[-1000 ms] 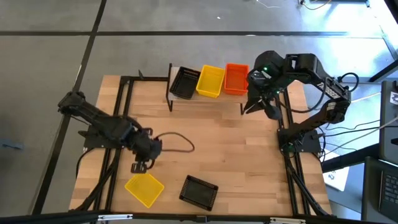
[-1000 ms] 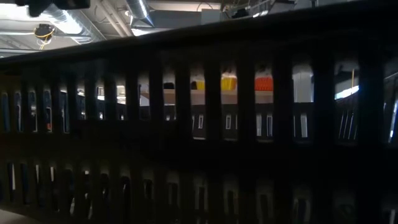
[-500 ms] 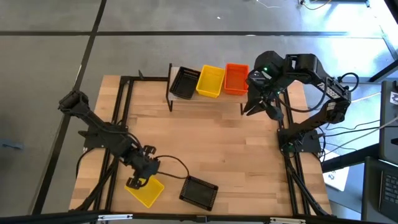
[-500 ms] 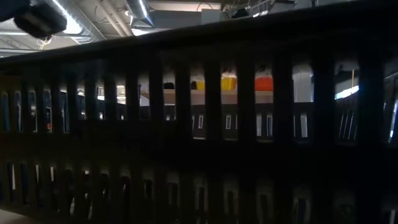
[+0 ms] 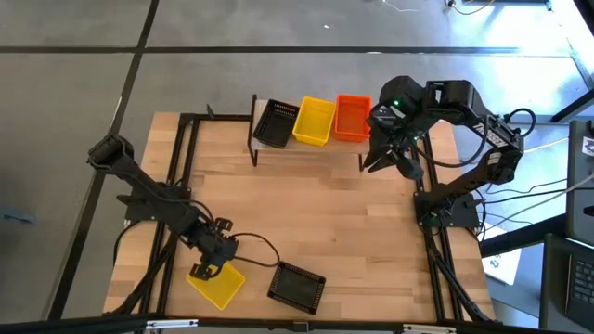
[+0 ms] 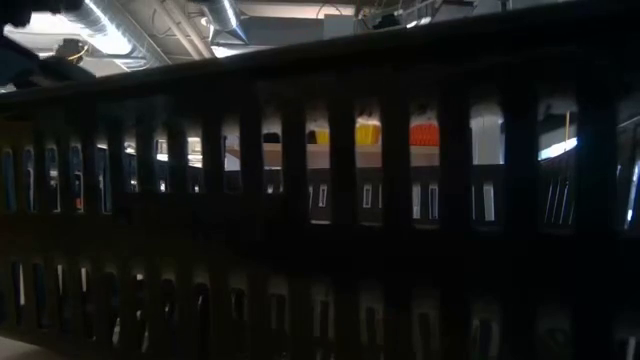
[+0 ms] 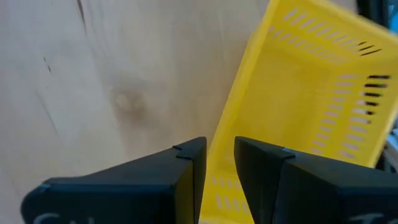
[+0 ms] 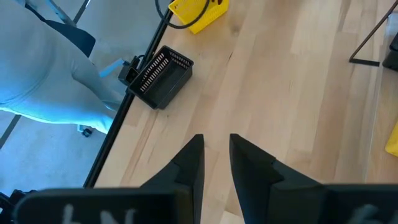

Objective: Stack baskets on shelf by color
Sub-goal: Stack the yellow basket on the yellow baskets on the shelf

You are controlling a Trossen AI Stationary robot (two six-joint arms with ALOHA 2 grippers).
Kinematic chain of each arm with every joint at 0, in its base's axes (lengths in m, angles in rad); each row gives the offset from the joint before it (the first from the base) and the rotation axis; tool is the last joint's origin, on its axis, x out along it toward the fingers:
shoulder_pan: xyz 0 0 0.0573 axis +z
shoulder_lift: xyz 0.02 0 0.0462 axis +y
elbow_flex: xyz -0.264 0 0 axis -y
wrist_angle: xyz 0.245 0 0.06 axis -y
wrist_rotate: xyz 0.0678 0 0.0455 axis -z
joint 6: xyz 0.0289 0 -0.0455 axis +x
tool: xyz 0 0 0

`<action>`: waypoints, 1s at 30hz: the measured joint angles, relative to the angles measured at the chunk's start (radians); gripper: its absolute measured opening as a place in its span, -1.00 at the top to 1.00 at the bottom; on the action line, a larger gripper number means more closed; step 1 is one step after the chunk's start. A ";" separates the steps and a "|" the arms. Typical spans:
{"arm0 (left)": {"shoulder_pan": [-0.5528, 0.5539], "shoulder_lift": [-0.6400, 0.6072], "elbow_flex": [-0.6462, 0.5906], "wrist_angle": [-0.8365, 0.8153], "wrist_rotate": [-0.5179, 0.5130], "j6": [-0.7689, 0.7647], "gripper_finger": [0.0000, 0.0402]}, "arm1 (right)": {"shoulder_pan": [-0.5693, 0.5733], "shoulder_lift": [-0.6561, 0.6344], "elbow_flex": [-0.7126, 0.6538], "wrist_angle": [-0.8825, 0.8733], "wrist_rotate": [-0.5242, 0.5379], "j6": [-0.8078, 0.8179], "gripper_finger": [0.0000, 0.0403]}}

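Straddling the rim of the loose yellow basket (image 5: 216, 283) near the table's front-left edge, the left gripper (image 7: 219, 163) has its fingers nearly closed on that wall. A loose black basket (image 5: 297, 286) lies just beside. The shelf (image 5: 306, 148) at the back carries black, yellow and orange baskets. The right gripper (image 5: 373, 163) hovers, narrowly parted and empty, by the shelf's right end above the bare tabletop (image 5: 325, 213).

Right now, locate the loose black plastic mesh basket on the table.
In the high view the black plastic mesh basket sits near the table's front edge, just right of the loose yellow plastic mesh basket, where the left gripper is.
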 joint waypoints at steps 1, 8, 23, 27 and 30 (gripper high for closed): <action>0.000 0.000 -0.012 0.013 0.000 0.000 0.63 | 0.000 0.000 0.000 0.000 0.000 0.000 0.64; 0.000 0.000 -0.099 0.125 0.002 -0.006 0.63 | 0.000 0.000 0.000 0.000 0.000 0.003 0.64; 0.000 0.000 -0.192 0.205 -0.013 -0.343 0.63 | 0.000 0.000 0.000 0.000 0.000 0.003 0.64; 0.000 0.000 -0.201 0.206 -0.028 -0.400 0.63 | 0.000 0.000 0.000 0.000 0.000 0.003 0.64; 0.000 0.000 -0.201 0.234 -0.028 -0.403 0.63 | 0.000 0.000 0.000 0.000 0.000 0.004 0.64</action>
